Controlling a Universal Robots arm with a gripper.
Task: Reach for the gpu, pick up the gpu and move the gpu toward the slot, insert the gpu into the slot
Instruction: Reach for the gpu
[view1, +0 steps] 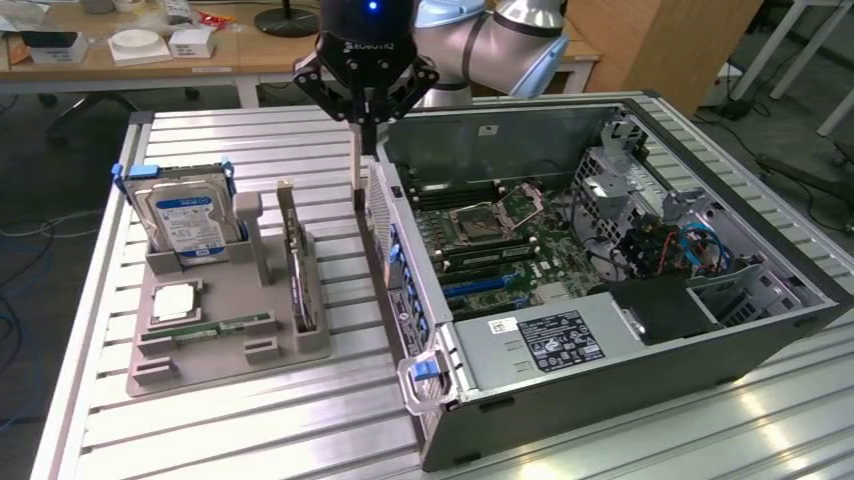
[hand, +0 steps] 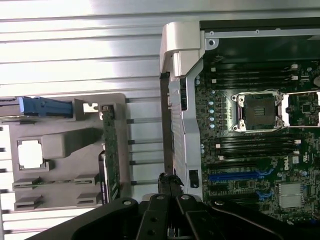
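Exterior view: fingers (view1: 336, 102) closed on nothing, between tray (view1: 227, 330) and computer case (view1: 561, 400).

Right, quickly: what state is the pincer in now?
Pincer: closed, with nothing in its grip; the gpu stands on edge in the grey tray.

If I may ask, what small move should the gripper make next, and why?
Probably shift toward the exterior view's left, over the gpu: the shut gripper hangs between tray and computer case, while the gpu stands in the tray.
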